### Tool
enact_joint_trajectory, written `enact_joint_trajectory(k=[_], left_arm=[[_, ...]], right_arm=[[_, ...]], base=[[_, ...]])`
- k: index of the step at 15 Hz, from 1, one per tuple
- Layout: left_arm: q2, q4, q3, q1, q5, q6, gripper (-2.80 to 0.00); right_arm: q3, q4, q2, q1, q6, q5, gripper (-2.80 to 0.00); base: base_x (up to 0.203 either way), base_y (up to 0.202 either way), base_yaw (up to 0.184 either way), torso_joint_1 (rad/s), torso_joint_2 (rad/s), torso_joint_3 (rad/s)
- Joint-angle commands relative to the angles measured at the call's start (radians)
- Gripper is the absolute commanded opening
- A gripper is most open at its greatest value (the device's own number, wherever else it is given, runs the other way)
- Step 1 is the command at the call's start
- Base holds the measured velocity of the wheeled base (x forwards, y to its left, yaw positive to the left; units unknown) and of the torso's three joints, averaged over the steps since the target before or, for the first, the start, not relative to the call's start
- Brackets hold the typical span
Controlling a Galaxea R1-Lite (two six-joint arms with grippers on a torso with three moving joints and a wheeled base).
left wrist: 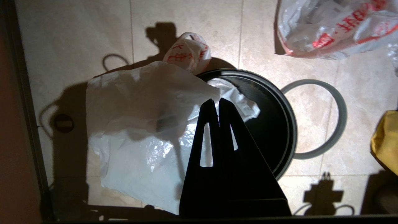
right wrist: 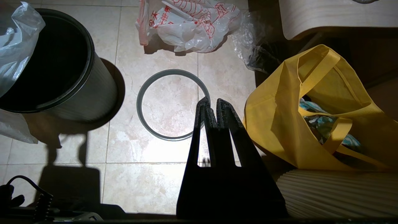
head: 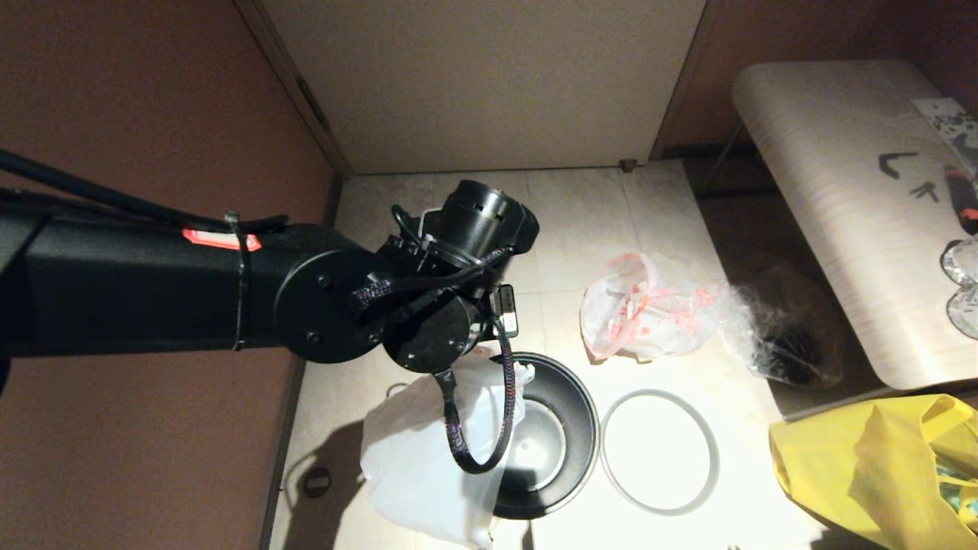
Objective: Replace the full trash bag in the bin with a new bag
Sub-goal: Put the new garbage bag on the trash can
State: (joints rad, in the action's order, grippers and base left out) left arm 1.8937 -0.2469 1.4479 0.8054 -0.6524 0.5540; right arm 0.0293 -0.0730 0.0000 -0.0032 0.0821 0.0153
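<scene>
The black bin (head: 569, 397) stands on the tiled floor, its shiny inside bare. Its grey hoop (head: 659, 451) lies flat on the floor beside it. The new bag (head: 420, 458), smooth and whitish, hangs over the bin's left rim, partly inside and partly outside. My left gripper (left wrist: 216, 101) is above that rim, shut on the new bag (left wrist: 130, 130), with a sliver of whitish film between its tips. The full trash bag (head: 642, 309), lumpy with red print, lies on the floor beyond the hoop. My right gripper (right wrist: 211, 104) is shut and empty over the hoop's (right wrist: 146, 121) edge.
A clear crinkly bag with dark contents (head: 779, 336) lies next to the full bag. A yellow bag (head: 879, 466) stands at the right, in front of a pale wooden table (head: 825, 168). A red-printed bunch of plastic (left wrist: 188, 51) pokes up by the bin's far rim. Brown wall panels close off the left.
</scene>
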Motion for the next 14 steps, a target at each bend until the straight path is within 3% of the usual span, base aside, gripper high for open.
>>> enact_joint_trajectory(k=[1,3,8,14], left_arm=[[0.025,0.001,-0.001,-0.016,-0.002,0.006,-2.80],[0.057,-0.003,-0.010,-0.036,0.002,0.007,-2.80],[0.081,0.040,-0.162,-0.096,0.042,0.012,-2.80],[0.056,0.237,-0.475,-0.085,0.080,0.027,-2.80]], right_arm=[[-0.005,-0.002,0.000,0.001,-0.002,0.001,-2.80],[-0.003,-0.004,0.000,0.000,-0.002,0.002,-2.80],[-0.003,-0.005,0.000,0.000,-0.002,0.002,-2.80],[-0.002,-0.007,0.000,0.000,-0.004,0.002,-2.80]], base=[[0.000,0.000,0.000,0.000,0.00,0.000],[0.000,0.000,0.000,0.000,0.00,0.000],[0.000,0.000,0.000,0.000,0.00,0.000],[0.000,0.000,0.000,0.000,0.00,0.000]])
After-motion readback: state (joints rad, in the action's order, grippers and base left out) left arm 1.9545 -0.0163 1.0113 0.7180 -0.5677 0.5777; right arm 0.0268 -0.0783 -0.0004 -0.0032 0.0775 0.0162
